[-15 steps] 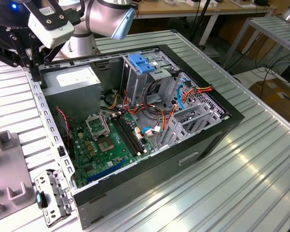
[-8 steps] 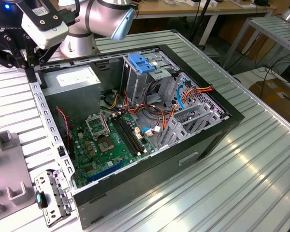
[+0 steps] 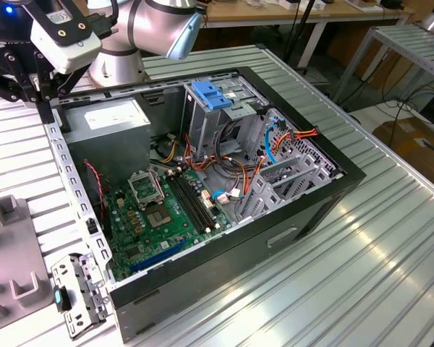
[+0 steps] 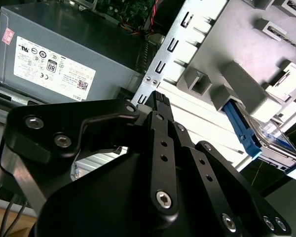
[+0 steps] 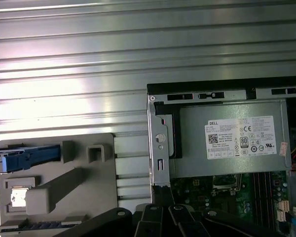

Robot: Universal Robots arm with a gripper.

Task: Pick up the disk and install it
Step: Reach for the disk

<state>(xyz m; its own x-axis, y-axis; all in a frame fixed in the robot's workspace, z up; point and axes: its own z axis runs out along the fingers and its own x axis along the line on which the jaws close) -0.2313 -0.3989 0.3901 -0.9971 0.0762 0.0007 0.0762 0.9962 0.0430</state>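
The disk (image 4: 280, 141) lies in a grey fixture (image 4: 237, 84) on the ribbed metal table (image 5: 138, 59), just beside the open computer case (image 3: 239, 238). Its blue side rail faces up and a strip of silver metal shows behind it. The first wrist view catches the disk (image 5: 24, 160) edge-on in a slot of that fixture (image 5: 69, 182). In the exterior view the fixture (image 3: 11, 246) sits at the lower left of the frame.

The gripper (image 4: 160, 97) is well apart from the disk, pressed together with nothing pinched between its tips. In the first wrist view the gripper (image 5: 161, 190) narrows to a single dark tip over the case's perforated metal edge, between the fixture and the power supply (image 5: 232, 143).

In the exterior view the arm (image 3: 155, 22) reaches in from the top of the frame. Its white camera box (image 3: 65, 40) hangs over the case's corner at the upper left, pointing down.

The second wrist view shows the power supply (image 4: 64, 59) at a slant behind the black gripper body. The exterior view adds the rest of the case: the green motherboard (image 3: 166, 210) at centre and a light-blue latch (image 3: 213, 95) on the drive cage towards the top.
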